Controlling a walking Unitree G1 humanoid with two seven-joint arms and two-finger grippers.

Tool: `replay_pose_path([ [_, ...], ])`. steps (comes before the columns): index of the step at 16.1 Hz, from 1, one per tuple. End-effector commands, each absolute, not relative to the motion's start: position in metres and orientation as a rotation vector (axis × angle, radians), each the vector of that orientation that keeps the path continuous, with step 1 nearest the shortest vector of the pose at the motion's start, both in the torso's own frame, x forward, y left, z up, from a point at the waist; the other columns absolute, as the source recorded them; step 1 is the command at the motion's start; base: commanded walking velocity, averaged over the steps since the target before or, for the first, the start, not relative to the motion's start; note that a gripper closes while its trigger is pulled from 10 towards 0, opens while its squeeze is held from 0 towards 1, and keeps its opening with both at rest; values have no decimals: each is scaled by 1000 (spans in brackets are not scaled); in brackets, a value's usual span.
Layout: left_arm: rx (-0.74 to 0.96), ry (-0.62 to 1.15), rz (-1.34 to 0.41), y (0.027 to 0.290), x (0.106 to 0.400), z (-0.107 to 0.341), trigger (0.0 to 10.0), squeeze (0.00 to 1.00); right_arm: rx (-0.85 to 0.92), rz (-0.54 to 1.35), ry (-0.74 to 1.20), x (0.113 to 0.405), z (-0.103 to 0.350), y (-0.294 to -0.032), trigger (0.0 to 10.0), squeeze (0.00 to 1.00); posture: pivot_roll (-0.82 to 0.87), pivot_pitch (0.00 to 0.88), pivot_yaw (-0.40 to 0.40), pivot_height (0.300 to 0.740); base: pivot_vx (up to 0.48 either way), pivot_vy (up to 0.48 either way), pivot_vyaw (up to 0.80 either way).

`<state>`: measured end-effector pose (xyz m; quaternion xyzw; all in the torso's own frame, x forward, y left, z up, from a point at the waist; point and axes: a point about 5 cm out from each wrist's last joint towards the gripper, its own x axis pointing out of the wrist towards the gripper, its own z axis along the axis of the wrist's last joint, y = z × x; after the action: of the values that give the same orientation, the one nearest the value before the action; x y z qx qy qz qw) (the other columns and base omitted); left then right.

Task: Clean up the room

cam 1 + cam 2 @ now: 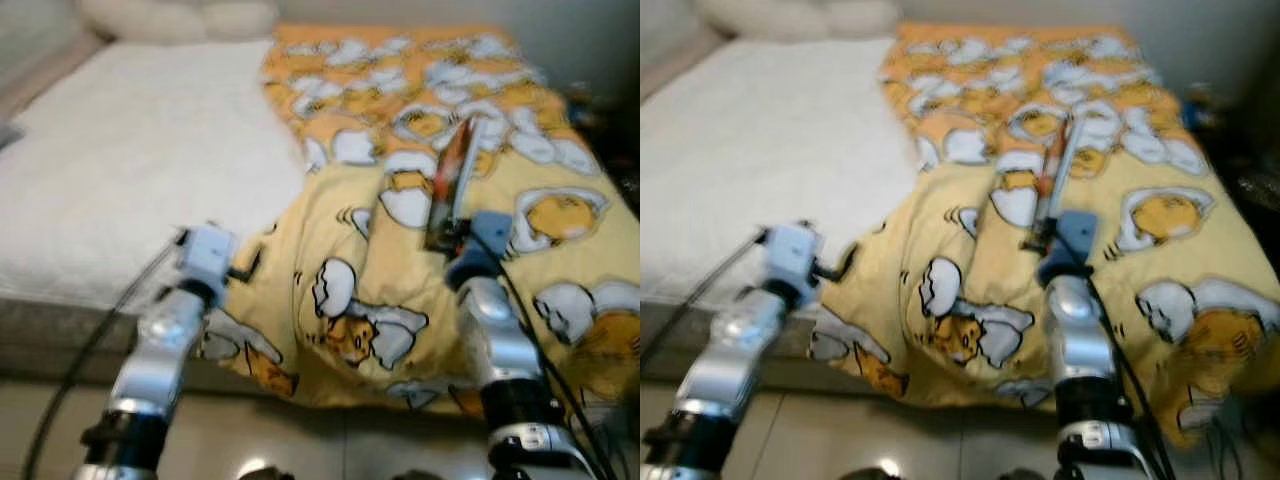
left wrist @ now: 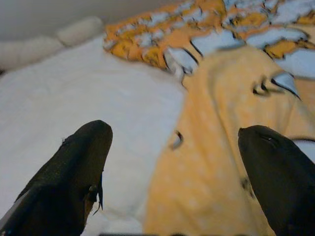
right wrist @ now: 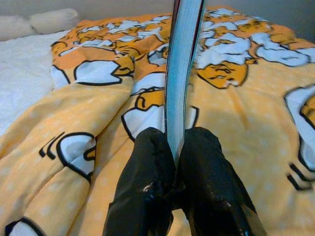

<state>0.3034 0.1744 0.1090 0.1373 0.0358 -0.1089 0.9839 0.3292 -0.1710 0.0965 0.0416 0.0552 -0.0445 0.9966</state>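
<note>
Book held edge-on over the bed

Right gripper (image 3: 174,147) clamps a thin book (image 3: 183,64) above the yellow blanket (image 1: 520,260); keep it firm. Left gripper (image 2: 172,147) fingers apart.

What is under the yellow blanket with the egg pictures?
The yellow blanket lies on the bed's white mattress, bare beside it, and drapes over the edge. Anything under it is hidden. Above it, the right gripper pinches a thin book.

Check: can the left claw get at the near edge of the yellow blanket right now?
Probably yes. The left claw is open, its fingers straddling the yellow blanket edge on the white mattress, nothing between. The right claw is shut on a book.
</note>
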Motion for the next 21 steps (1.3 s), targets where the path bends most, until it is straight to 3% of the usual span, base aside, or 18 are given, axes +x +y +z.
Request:
replay_pose_path([
  [1, 264, 59, -248, 163, 305, 111, 10000, 220, 80, -110, 65, 333, 107, -181, 10000, 0, -49, 0, 44, 740, 0, 472, -800],
  [21, 239, 40, -233, 163, 313, 114, 10000, 224, 76, -76, 32, 341, 117, -171, 10000, 0, -47, 0, 35, 740, 0, 479, -40],
])
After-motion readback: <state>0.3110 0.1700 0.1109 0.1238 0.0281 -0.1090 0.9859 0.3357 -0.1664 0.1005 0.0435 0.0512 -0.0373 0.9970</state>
